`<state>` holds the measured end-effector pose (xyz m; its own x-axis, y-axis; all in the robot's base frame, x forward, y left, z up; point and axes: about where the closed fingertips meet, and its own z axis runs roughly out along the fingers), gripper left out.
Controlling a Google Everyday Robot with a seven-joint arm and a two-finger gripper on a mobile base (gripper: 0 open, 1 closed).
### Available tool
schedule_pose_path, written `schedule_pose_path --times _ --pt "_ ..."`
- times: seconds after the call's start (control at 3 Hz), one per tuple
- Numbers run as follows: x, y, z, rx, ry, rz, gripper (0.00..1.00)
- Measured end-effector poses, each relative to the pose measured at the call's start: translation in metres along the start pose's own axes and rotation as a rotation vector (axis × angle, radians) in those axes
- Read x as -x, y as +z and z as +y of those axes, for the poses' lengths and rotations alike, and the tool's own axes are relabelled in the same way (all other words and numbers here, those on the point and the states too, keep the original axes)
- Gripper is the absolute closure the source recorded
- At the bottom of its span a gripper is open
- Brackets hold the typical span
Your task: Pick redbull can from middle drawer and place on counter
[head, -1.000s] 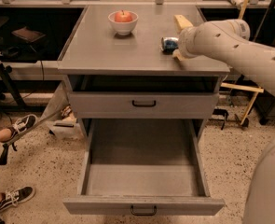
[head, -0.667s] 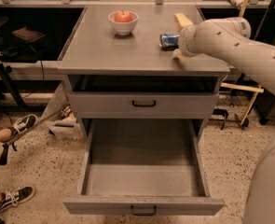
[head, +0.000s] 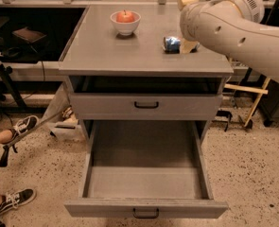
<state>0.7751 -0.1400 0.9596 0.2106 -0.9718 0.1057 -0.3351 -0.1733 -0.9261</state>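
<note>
The redbull can (head: pixel 171 43) lies on its side on the counter (head: pixel 129 51), right of centre. My gripper (head: pixel 189 46) is just to the right of the can, raised above the counter top, mostly hidden behind my white arm (head: pixel 233 27), which reaches in from the right. The middle drawer (head: pixel 146 176) is pulled fully out below, and its grey floor is bare. Its black handle (head: pixel 146 214) shows on the low front panel.
A white bowl (head: pixel 125 23) holding a red apple (head: pixel 125 16) stands at the back centre of the counter. The taller drawer front (head: pixel 146 105) above the open drawer is shut. A person's sneakers (head: pixel 16 126) and a pole lie on the floor at the left.
The can stays at about the same spot on the counter. My arm has shifted slightly up and to the right above it.
</note>
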Motion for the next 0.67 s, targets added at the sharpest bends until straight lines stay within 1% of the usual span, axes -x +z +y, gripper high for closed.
schedule_pose_path --times 0.33,0.67 --pt "-0.031 -0.051 0.025 0.074 0.007 0.109 0.0" --pt "-0.056 -0.08 0.053 0.131 0.029 0.178 0.0"
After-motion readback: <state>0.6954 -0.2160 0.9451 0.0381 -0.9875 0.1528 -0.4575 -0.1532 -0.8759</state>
